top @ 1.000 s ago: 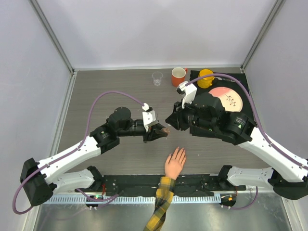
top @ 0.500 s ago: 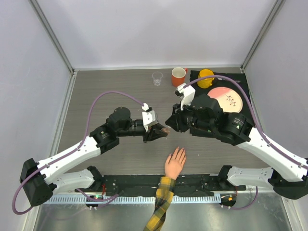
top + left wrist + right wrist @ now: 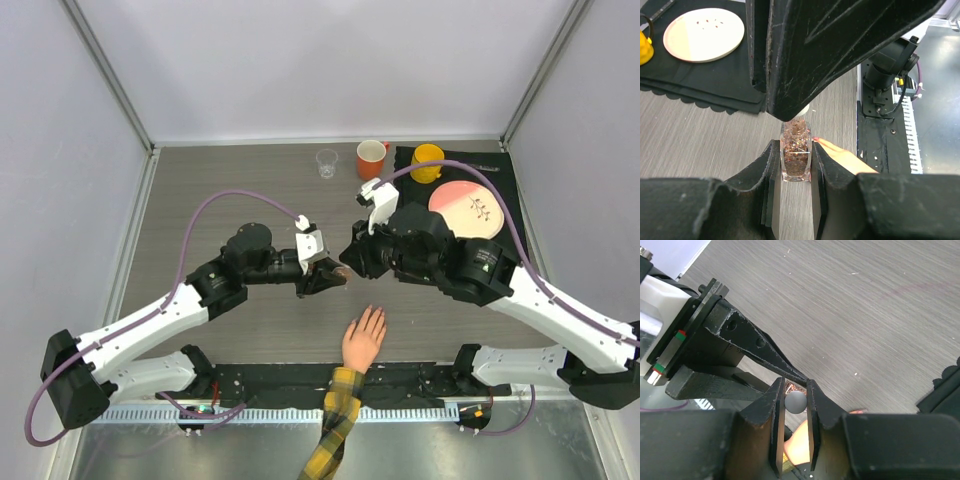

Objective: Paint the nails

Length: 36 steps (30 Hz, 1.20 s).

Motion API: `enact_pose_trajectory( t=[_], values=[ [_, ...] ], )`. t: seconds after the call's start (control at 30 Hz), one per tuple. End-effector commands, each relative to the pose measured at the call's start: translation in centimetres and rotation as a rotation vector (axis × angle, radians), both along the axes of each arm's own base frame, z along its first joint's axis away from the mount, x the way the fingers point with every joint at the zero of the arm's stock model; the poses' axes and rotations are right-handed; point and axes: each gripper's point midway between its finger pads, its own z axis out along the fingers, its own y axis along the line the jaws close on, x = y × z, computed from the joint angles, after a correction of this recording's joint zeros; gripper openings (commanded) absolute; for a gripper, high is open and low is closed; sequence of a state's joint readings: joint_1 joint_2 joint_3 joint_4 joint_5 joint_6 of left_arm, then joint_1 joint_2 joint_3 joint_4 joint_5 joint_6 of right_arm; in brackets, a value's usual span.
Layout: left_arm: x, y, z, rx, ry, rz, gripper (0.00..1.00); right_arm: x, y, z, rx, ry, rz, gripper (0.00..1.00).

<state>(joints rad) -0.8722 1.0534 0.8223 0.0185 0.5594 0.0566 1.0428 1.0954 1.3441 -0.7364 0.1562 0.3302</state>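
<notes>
My left gripper (image 3: 333, 276) (image 3: 795, 150) is shut on a small clear nail polish bottle (image 3: 796, 157) full of coppery glitter, held above the table's middle. My right gripper (image 3: 351, 260) (image 3: 795, 390) meets it from the right, shut on the bottle's round grey cap (image 3: 795, 402). The peach fake hand (image 3: 363, 338) with a yellow-and-black plaid sleeve (image 3: 338, 425) lies palm down just below both grippers. Of the nails, one fingertip with a reddish nail (image 3: 816, 139) shows beside the bottle in the left wrist view; the rest are too small to tell.
At the back stand a clear plastic cup (image 3: 327, 162), an orange mug (image 3: 371, 158) and a yellow cup (image 3: 428, 160). A pink plate (image 3: 468, 205) lies on a black mat (image 3: 500, 170) at the back right. The black base rail (image 3: 280, 380) runs along the near edge.
My right arm has shifted a little to the left, closer onto the bottle's top. The left arm and the fake hand have not moved.
</notes>
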Motion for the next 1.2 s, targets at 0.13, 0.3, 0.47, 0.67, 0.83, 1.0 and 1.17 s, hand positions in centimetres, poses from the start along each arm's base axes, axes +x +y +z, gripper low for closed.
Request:
enact_pose_trajectory(
  t=[0.13, 0.3, 0.47, 0.67, 0.83, 1.0, 1.17],
  values=[
    [-0.2, 0.0, 3.5, -0.094, -0.077, -0.004, 0.00, 1.2, -0.6, 0.7, 0.014, -0.092, -0.082, 0.01],
    [-0.3, 0.0, 3.6, -0.098, -0.078, -0.005, 0.00, 1.1, -0.6, 1.2, 0.036, -0.096, -0.081, 0.01],
    [0.2, 0.4, 4.4, -0.137, -0.091, 0.040, 0.00, 0.3, 0.4, -0.3, 0.047, -0.052, -0.043, 0.01],
    [1.1, 0.9, 5.2, -0.188, -0.115, 0.111, 0.00, 0.4, 0.9, -2.4, 0.082, -0.062, -0.127, 0.01],
    [0.9, 0.7, 5.3, -0.196, -0.087, 0.101, 0.00, -0.3, 1.6, -4.4, 0.065, -0.084, -0.227, 0.01],
    [0.8, 0.6, 5.2, -0.193, -0.082, 0.093, 0.00, 0.2, 1.0, -4.9, 0.030, -0.071, -0.281, 0.08],
    [0.4, 0.3, 4.9, -0.177, -0.064, 0.061, 0.00, -0.3, 0.7, -2.9, 0.050, -0.063, -0.261, 0.25]
  ],
)
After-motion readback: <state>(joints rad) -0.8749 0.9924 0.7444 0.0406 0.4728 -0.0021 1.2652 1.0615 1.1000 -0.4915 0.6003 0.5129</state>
